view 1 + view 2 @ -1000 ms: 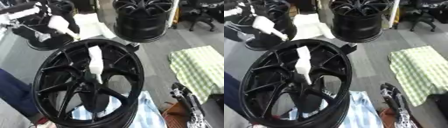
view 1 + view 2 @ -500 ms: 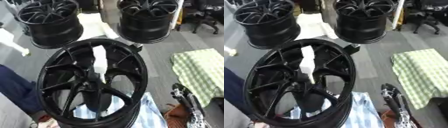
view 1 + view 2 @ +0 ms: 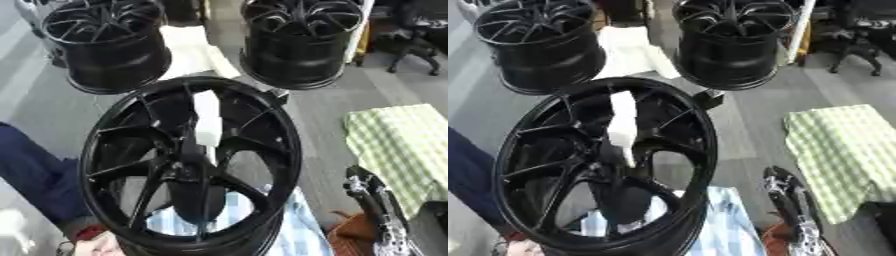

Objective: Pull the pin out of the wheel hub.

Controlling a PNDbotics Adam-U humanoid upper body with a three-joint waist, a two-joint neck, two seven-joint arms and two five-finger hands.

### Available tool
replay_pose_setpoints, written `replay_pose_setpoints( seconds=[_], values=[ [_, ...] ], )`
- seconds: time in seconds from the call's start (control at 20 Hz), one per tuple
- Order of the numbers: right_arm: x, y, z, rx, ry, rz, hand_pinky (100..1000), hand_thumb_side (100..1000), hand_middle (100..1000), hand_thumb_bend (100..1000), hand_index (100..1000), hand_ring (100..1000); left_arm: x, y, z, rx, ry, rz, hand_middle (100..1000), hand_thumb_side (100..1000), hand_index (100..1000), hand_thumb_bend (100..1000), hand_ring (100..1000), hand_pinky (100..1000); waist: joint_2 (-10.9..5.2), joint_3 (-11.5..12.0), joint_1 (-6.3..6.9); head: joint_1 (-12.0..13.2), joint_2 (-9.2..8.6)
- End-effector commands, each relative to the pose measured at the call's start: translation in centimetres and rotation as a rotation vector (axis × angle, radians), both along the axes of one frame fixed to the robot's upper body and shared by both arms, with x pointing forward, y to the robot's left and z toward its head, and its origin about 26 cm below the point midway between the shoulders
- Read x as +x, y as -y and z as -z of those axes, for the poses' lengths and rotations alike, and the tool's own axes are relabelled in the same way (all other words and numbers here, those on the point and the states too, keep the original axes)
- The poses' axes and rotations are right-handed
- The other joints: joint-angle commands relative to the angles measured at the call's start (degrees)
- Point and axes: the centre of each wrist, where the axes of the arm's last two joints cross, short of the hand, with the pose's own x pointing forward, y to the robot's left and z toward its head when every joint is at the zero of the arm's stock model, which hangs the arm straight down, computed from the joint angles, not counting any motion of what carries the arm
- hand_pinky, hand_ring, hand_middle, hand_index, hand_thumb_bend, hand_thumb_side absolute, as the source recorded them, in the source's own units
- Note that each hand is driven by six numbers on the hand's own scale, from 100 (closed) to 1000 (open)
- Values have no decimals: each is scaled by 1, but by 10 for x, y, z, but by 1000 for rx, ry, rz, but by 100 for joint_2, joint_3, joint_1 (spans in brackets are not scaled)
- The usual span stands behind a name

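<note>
A large black wheel hub (image 3: 188,165) stands tilted in the middle, its spokes meeting at a dark centre. A white pin (image 3: 207,122) lies from near the upper rim down to that centre, and no hand touches it. My right hand (image 3: 374,210) rests low at the right, apart from the wheel, black and silver with its fingers straight and nothing in them. My left hand shows as a white blur at the lower left edge. At the lower left a pink cloth is by the wheel's lower rim, with dark blue cloth beside it.
Two more black wheels (image 3: 109,45) (image 3: 302,40) stand behind, with white padding (image 3: 197,47) between them. A green checked cloth (image 3: 842,150) lies at the right. A blue checked cloth (image 3: 293,230) lies under the wheel. An office chair (image 3: 416,30) is far right.
A white thing at the upper left moved down to the lower left edge. The view shifted a little. The white pin stays in the wheel and my right hand has not moved.
</note>
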Motion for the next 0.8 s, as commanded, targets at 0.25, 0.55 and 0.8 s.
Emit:
replay_pose_setpoints(
  seconds=[0.25, 0.55, 0.8],
  values=[
    [4, 2, -8, 2, 28, 11, 725, 702, 725, 221, 860, 699, -4, 51, 15, -310, 153, -158, 647, 858, 825, 100, 1000, 713, -20, 66, -43, 36, -15],
    [3, 1, -7, 6, 27, 13, 726, 703, 725, 222, 860, 699, 0, 103, 12, -525, 217, -232, 609, 848, 793, 100, 1000, 707, -26, 99, -82, 84, -15],
    [4, -1, -8, 9, 30, 4, 725, 702, 725, 219, 860, 699, -2, 127, 25, -630, 189, -308, 611, 870, 795, 100, 1000, 708, -23, 63, -89, 109, -15]
  ],
)
